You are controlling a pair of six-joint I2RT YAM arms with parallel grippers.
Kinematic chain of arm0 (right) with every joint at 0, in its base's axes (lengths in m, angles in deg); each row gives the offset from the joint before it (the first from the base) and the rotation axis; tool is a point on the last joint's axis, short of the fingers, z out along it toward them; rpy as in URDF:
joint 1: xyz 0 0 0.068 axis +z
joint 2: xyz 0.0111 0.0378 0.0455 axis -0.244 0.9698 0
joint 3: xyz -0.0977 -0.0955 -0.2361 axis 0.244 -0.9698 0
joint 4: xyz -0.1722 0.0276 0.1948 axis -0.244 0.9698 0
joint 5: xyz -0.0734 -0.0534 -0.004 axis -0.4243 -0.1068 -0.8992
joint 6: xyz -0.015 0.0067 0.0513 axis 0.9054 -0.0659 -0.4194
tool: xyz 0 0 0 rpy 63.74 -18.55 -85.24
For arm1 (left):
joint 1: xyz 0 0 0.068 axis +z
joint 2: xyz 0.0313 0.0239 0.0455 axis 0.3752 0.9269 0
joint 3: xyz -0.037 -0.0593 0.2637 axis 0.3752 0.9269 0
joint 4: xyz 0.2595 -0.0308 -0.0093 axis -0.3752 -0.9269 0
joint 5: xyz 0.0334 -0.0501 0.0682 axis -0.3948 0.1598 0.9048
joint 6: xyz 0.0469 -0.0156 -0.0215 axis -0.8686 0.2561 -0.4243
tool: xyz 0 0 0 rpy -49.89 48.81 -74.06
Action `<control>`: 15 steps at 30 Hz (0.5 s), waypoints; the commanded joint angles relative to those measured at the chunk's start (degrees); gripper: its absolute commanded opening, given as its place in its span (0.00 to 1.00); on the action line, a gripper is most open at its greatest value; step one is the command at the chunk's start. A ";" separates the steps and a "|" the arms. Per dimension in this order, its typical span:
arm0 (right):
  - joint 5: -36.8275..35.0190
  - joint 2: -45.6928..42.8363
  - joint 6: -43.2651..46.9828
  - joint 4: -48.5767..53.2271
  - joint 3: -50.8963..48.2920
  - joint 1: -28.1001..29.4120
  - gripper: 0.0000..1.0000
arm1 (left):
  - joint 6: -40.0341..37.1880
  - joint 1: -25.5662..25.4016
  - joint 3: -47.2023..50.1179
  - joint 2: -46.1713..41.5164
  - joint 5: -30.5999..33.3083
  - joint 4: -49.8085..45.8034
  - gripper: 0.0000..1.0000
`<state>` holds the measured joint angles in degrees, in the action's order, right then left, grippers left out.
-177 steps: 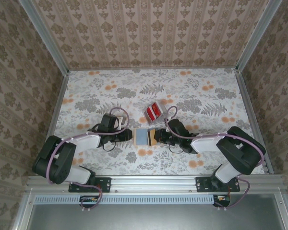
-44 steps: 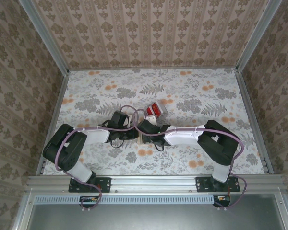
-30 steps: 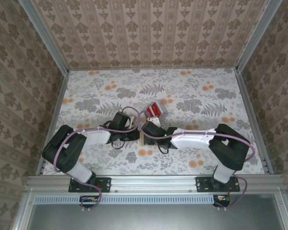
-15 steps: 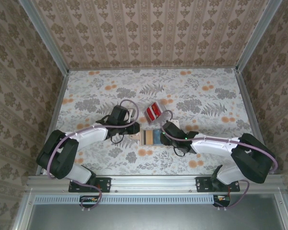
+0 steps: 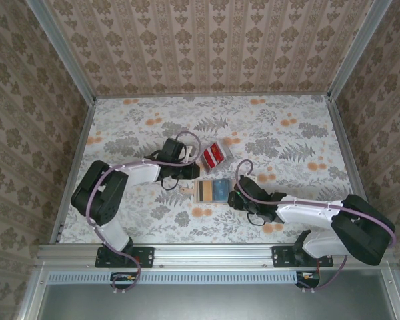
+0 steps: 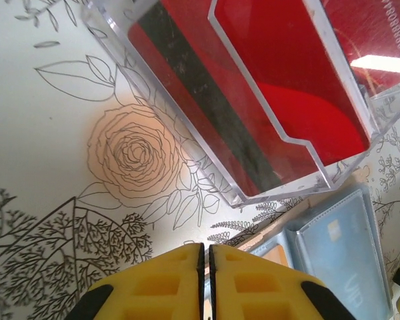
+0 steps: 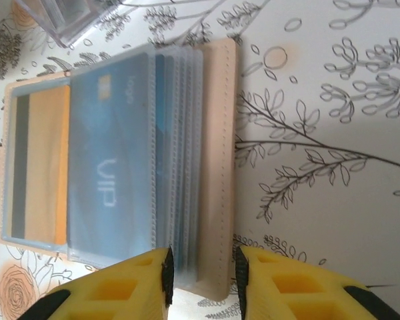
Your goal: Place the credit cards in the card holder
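The credit cards (image 5: 213, 155) are glossy red and lie in a clear plastic tray (image 6: 213, 179); the left wrist view shows them close up (image 6: 287, 100). Just in front of the tray the tan card holder (image 5: 212, 191) lies open flat, with bluish sleeves and an orange card showing. My left gripper (image 5: 194, 175) is shut and empty (image 6: 206, 257), low over the table between the tray and the holder's far left corner (image 6: 340, 247). My right gripper (image 5: 232, 197) is partly open around the holder's right flap (image 7: 217, 133), with the tan cover and sleeve edges between its fingers (image 7: 203, 273).
The floral tabletop is fenced by patterned walls on three sides. A corner of the clear tray (image 7: 60, 17) sits just beyond the holder. Both arms reach in low from the near edge and meet at the middle of the table.
Over the last second the right gripper drew back from over the holder to its right edge, leaving the holder spread open. The left gripper edged right toward the tray and closed.
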<state>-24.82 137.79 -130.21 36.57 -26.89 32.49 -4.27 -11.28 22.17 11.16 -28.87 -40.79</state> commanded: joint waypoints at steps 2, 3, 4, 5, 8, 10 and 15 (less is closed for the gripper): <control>3.80 0.73 -3.12 -5.37 -1.54 -1.04 0.34 | -1.06 0.01 -0.62 1.43 -3.55 1.62 0.13; 4.17 1.40 -3.23 -6.48 -1.61 -1.04 0.34 | -0.87 -0.07 -0.27 1.48 -3.80 1.83 0.13; 4.43 2.34 -3.10 -7.34 -1.36 -1.00 0.34 | -0.92 -0.16 0.09 1.63 -3.76 1.97 0.13; 4.44 3.18 -3.02 -7.67 -1.07 -1.08 0.34 | -0.86 -0.25 0.40 1.65 -3.79 2.03 0.13; 4.47 4.93 -2.73 -8.33 0.00 -1.44 0.33 | -1.27 -0.24 0.78 1.61 -4.48 0.81 0.13; 3.61 6.92 -1.69 -7.44 0.95 -1.54 0.33 | -1.62 -0.25 1.64 0.97 -4.51 0.21 0.13; 2.87 6.33 -0.68 -6.35 1.38 -3.03 0.33 | -1.58 -0.34 4.23 -0.41 -4.59 -0.83 0.13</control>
<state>-21.80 143.62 -131.56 29.56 -26.06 30.47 -4.29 -11.31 24.75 12.16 -32.17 -40.33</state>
